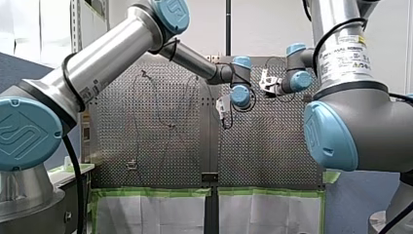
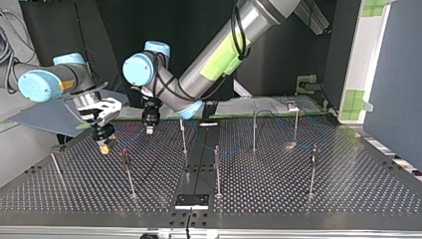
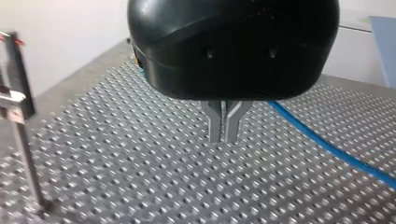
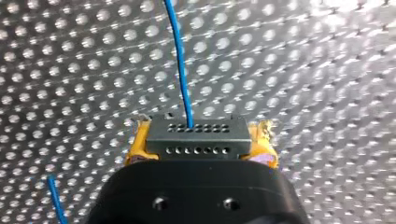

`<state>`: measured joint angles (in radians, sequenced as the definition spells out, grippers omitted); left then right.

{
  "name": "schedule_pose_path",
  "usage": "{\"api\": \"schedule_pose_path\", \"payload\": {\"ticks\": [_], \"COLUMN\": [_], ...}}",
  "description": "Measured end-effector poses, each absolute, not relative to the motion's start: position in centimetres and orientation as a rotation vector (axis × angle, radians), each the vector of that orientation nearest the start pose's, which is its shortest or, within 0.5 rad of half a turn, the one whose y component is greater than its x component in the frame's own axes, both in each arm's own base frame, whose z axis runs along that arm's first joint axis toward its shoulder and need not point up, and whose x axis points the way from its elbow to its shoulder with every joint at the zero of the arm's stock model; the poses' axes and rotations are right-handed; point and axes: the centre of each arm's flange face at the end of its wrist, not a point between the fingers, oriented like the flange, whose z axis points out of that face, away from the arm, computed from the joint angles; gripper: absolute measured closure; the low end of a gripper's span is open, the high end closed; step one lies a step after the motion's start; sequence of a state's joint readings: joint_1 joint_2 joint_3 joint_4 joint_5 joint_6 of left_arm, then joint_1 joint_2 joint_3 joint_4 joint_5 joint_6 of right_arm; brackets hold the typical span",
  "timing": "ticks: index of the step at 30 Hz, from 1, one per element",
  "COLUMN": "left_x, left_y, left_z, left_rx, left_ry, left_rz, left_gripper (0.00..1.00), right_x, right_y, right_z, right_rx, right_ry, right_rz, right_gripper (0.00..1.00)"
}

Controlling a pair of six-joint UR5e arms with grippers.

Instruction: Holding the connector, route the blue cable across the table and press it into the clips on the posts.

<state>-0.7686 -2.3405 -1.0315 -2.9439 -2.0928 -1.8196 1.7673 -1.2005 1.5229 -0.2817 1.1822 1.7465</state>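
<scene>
My right gripper [image 4: 200, 142] clamps the connector [image 4: 196, 127] between its yellow pads, low over the table [image 4: 303, 93] at the top view's left. The cable [image 4: 182, 70] runs from the connector across the holes. My left gripper [image 3: 224, 129] hangs nearby, its metal fingers pressed together on nothing, with the cable lying beside it

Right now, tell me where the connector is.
The connector sits clamped between the yellow pads of my right tool, at the top view's left, over the table, with the blue cable leaving it.
</scene>
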Motion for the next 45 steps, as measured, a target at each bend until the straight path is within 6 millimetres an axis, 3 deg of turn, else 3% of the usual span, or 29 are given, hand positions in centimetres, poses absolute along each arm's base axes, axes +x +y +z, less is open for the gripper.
{"api": "schedule_pose_path", "payload": {"ticks": [22, 36, 45], "left_x": [47.9, 48.9, 49.8], "left_y": [-58.1, -57.7, -57.5], "left_z": [34.0, 34.6, 35.0], "left_rx": [-0.06, -0.091, -0.115], "left_ry": [1.522, 1.478, 1.442], "left_rz": [-0.402, -0.417, -0.432], "left_gripper": [1.0, 1.0, 1.0], "right_x": [28.5, 28.4, 28.5], "right_y": [-55.0, -54.2, -54.0], "right_z": [37.6, 41.6, 42.7], "right_rx": [1.586, 1.546, 1.543], "right_ry": [-1.051, -1.0, -0.988], "right_rz": [1.754, 1.781, 1.789], "right_gripper": [1.0, 1.0, 1.0]}}
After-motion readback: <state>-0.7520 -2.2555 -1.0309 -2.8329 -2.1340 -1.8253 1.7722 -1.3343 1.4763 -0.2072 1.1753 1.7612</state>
